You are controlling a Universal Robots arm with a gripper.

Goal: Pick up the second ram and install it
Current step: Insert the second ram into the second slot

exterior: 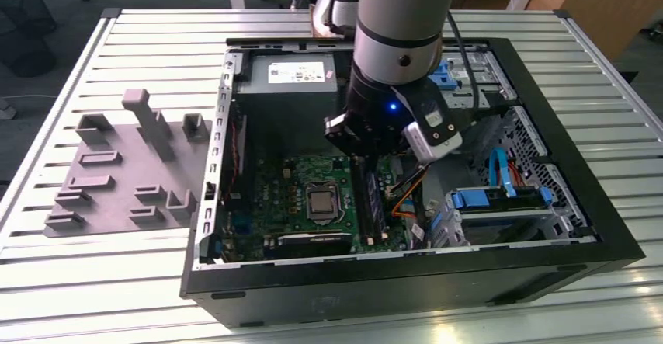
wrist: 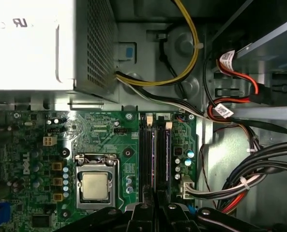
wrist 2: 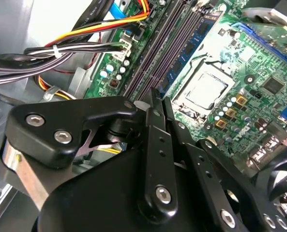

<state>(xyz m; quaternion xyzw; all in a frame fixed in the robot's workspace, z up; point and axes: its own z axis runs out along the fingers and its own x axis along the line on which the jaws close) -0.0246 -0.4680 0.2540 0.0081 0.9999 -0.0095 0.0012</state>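
My gripper [exterior: 365, 151] hangs inside the open computer case [exterior: 580, 243], just above the motherboard's memory slots [exterior: 368, 204]. In both wrist views the two fingers stand close together right over the long black slots [wrist 2: 153, 63]. The second ram [wrist: 154, 154] shows edge-on as a thin purplish strip running from between the fingers along one slot, so my gripper [wrist: 156, 205] is shut on it at slot level. Whether it is fully seated I cannot tell. Another stick [wrist 2: 187, 53] stands in a slot farther from the CPU socket [wrist 2: 203, 92]. My gripper [wrist 2: 159, 100] covers the far end of the slots.
The grey power supply [exterior: 287, 76] sits at the case's far end. Bundled cables [wrist: 249, 179] run beside the slots. A blue drive cage [exterior: 498, 200] is on the exterior view's right. Grey plastic holder blocks [exterior: 130, 165] lie on the slatted table outside the case.
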